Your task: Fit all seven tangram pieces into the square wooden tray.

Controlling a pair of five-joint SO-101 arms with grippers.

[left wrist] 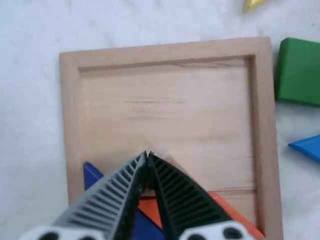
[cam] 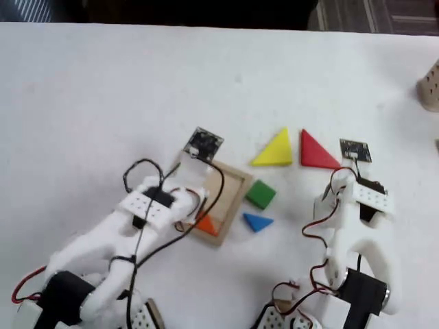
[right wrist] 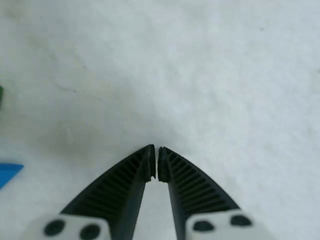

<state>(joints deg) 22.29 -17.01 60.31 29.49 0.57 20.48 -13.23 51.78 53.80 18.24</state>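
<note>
Tray (left wrist: 165, 50) mostly unfilled; orange piece (left wrist: 230, 215) and dark blue piece (left wrist: 91, 175) sit in one corner; green piece (cam: 260, 194), light blue triangle (cam: 257, 221), yellow triangle (cam: 274, 151) and red triangle (cam: 315, 152) lie outside on table (cam: 103, 89); left gripper (left wrist: 149, 157) over tray, right gripper (right wrist: 154, 150) over table, both pinched closed, holding nothing

Readable text: none.
Wooden tray (left wrist: 167, 51): bare grain, no lettering.
Green piece (left wrist: 299, 71): plain painted face.
Yellow triangle (cam: 274, 150): plain face.
Circuit board (cam: 205, 144): markings too small to read.
</note>
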